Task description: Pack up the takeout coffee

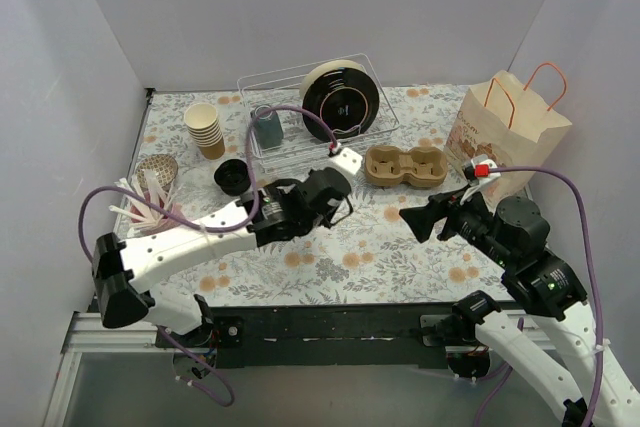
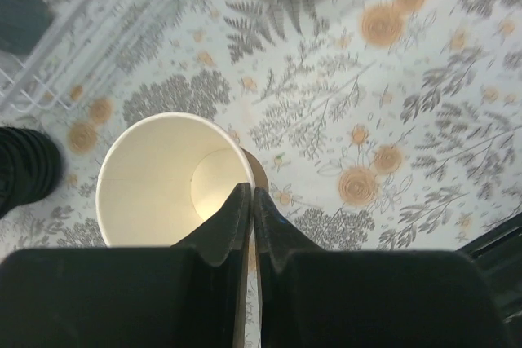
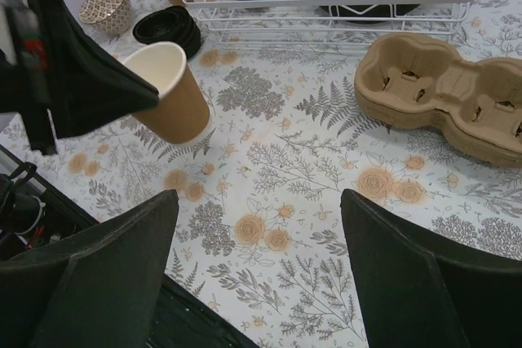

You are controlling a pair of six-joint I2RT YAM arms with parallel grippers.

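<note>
My left gripper is shut on the rim of a lidless tan kraft paper cup with a cream inside, one finger inside and one outside. The cup is held tilted above the flowered tablecloth in the right wrist view. No lidded takeout coffee shows. A stack of black lids lies left of the left gripper. A tan pulp two-cup carrier lies at centre right, empty. My right gripper is open and empty, hovering right of centre.
A brown paper bag with red handles stands at the far right. A wire dish rack at the back holds a grey-blue mug and a black plate. A stack of lidless cups, a small bowl and wooden stirrers are at the left.
</note>
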